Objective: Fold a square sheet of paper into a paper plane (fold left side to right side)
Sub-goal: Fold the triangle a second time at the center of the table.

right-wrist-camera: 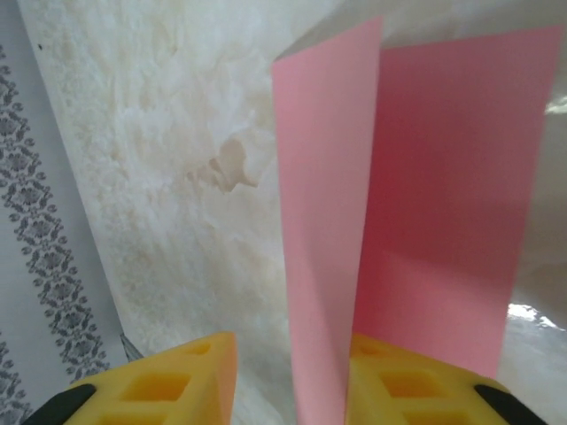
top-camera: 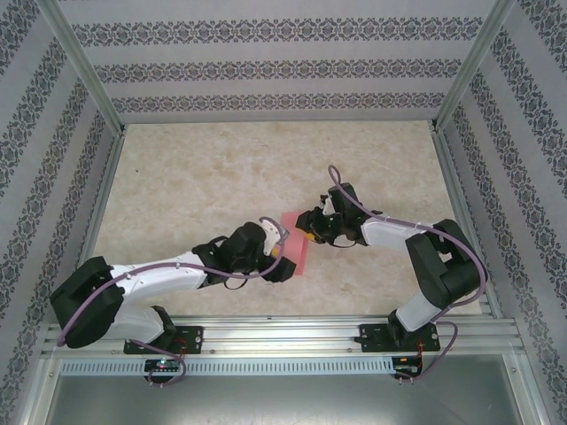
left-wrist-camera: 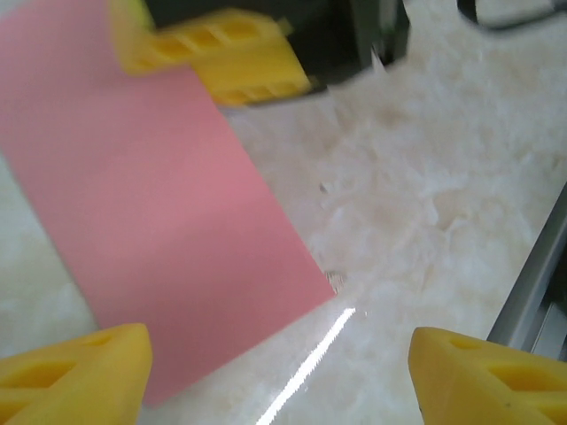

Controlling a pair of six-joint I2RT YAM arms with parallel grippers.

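Now right gripper (right-wrist-camera: 292, 359) half-spread astride raised half of paper (right-wrist-camera: 323, 177), not pinching. Left gripper (left-wrist-camera: 279, 367) spread wide over paper. Risk: off-centre closing lets paper slip, skewing fold.

The square sheet of paper (top-camera: 299, 243) is laid on the tabletop (top-camera: 204, 177), toward its near edge and between the two arms. Its near corner is found just beside one finger of the left claw (left-wrist-camera: 279, 376). One flap is stood upright between the fingers (right-wrist-camera: 416, 390) of the right claw (right-wrist-camera: 292, 367), touching one and apart from the other, with the rest laid flat beside it.
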